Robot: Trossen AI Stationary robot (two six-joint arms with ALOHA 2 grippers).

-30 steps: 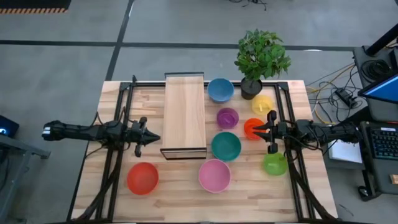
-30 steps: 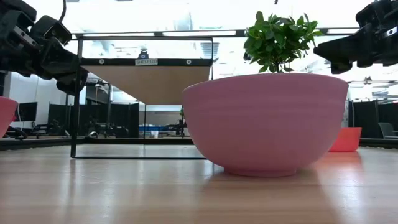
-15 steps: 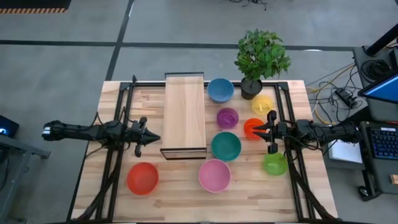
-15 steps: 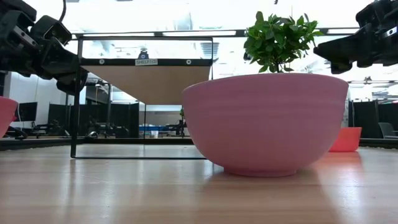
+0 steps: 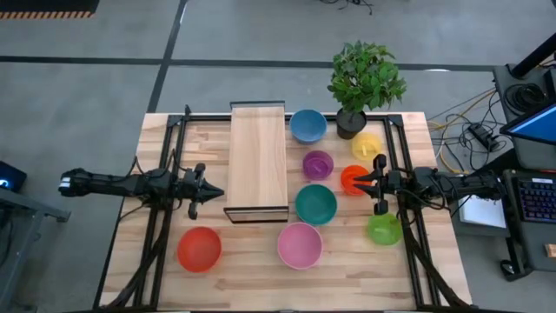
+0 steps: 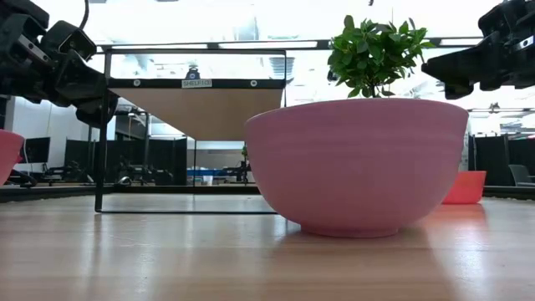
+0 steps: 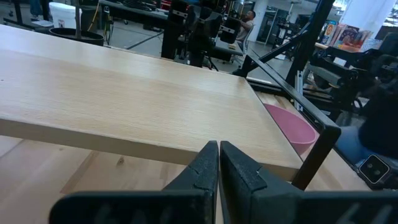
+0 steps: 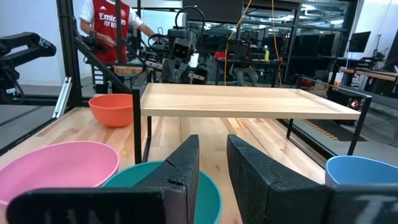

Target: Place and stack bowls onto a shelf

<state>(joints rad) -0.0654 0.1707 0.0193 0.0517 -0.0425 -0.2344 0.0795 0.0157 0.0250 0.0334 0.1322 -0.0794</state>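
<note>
The pale wood shelf (image 5: 257,161) on its dark frame stands left of centre. Right of it the bowls rest on their bases on the table: blue (image 5: 307,125), yellow (image 5: 366,145), purple (image 5: 318,164), orange (image 5: 351,178), teal (image 5: 315,203), pink (image 5: 300,244) and green (image 5: 383,229). The red bowl (image 5: 199,249) sits near the shelf's near left corner. My left gripper (image 5: 213,193) hovers shut beside the shelf's left edge (image 7: 124,140). My right gripper (image 5: 360,182) hovers above the orange bowl, its fingers (image 8: 186,163) slightly apart, pointing toward the teal bowl (image 8: 208,186) and the shelf (image 8: 242,99).
A potted plant (image 5: 365,80) stands at the far edge behind the yellow bowl. Dark frame rails (image 5: 163,217) run along both table sides under the arms. In the low view the pink bowl (image 6: 355,163) fills the foreground. A person in a red shirt (image 8: 115,28) stands beyond the table.
</note>
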